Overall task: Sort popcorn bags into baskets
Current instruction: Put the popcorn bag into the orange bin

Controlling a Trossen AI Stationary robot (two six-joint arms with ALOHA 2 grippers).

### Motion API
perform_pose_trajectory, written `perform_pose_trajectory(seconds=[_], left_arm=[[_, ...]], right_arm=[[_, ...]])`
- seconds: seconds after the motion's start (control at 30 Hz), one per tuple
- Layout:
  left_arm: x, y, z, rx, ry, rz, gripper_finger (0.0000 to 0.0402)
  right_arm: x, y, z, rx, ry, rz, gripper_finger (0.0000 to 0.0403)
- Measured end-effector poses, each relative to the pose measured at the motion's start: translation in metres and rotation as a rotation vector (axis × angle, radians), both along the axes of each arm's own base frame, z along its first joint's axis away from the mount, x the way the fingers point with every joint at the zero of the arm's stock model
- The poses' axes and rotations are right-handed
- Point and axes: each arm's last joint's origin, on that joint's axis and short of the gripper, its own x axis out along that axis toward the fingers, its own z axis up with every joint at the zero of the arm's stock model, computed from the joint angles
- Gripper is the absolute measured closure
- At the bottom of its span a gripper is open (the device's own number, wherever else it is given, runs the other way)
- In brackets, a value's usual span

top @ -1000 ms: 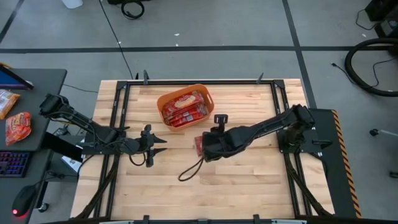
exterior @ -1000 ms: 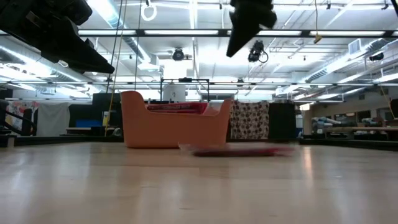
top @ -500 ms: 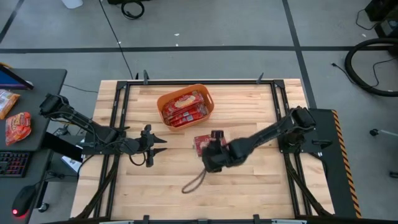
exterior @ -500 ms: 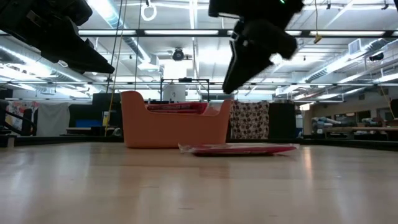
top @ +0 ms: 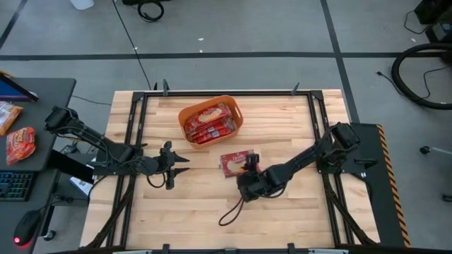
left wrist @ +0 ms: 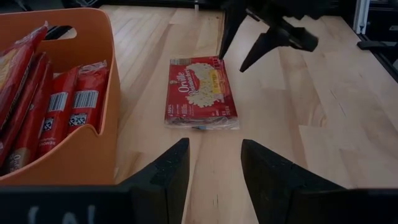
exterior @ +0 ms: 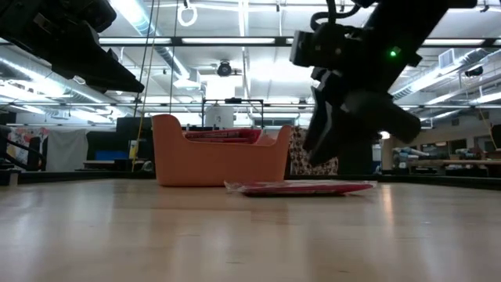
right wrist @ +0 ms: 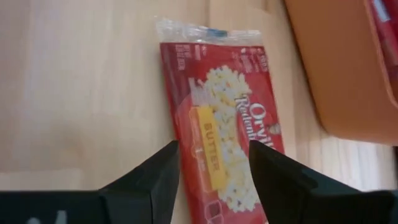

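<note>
While the right gripper (top: 248, 168) was farther up the table a moment ago, it has now slid back toward the near edge and hangs just past the end of the one popcorn bag (top: 234, 162) left on the table. Its two dark fingers (right wrist: 152, 180) are spread apart with nothing between them, and the bag shows through the gap. That bag is flat and shiny, red with yellow and white print and a clear crimped end, and it lies flat on the pale wooden table (top: 296, 204) right beside the orange basket (top: 185, 113). More red bags (top: 210, 127) fill the smooth, round-cornered plastic basket. The right arm stretches low across the table. The left gripper (top: 178, 165) waits on the left side, fingers apart too.
</note>
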Motion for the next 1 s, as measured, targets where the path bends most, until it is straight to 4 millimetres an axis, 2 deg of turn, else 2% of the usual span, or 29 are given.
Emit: perform_pose_trajectory(seconds=[0.4, 0.67, 0.83, 1.0], left_arm=[[0.000, 0.000, 0.000, 0.001, 0.000, -0.001, 0.0251], [0.000, 0.000, 0.000, 0.001, 0.000, 0.000, 0.0251], [0.000, 0.000, 0.000, 0.001, 0.001, 0.000, 0.0251], [0.000, 0.000, 0.000, 0.001, 0.001, 0.000, 0.0251]], right_arm=[[-0.010, -0.005, -0.018, -0.031, -0.011, -0.013, 0.0207], [-0.024, -0.011, -0.042, -0.036, -0.033, -0.001, 0.0208], [-0.027, -0.017, -0.047, -0.063, -0.044, -0.013, 0.0208], [-0.027, -0.029, -0.050, -0.098, -0.016, -0.005, 0.0232]])
